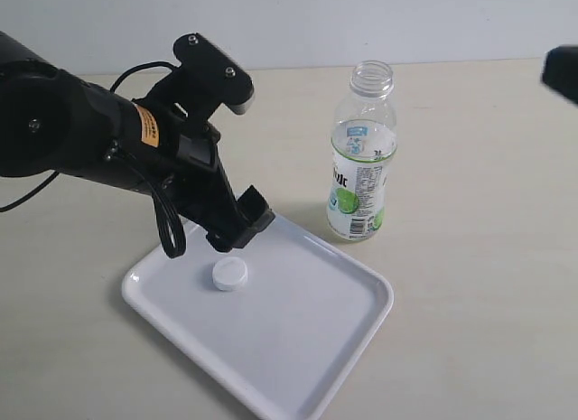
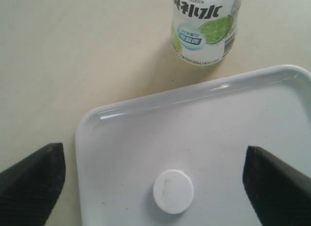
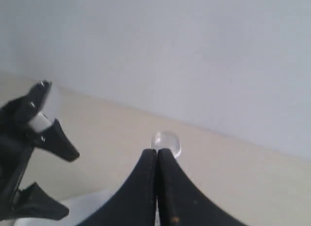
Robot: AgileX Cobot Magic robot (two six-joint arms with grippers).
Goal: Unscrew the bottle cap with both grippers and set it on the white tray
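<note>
Above bottle cap [image 1: 229, 274], left hand [image 1: 238, 230] agape, empty

Bottle cap [image 1: 229, 274] is lying on white tray [image 1: 302, 343] toward its 11 o'clock edge; bottle [image 1: 362, 158] is standing off-tray at approx 1 o'clock, prob. not touching it.

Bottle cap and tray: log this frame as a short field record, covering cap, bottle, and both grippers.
bottle cap: off the bottle, lying flat on the white tray
bottle: upright, neck open, standing on the table beside the tray, not on it
left gripper: open, well above the cap, not gripping it
right gripper: shut, empty, away from the bottle
task state: cap unscrewed and on the tray
</note>
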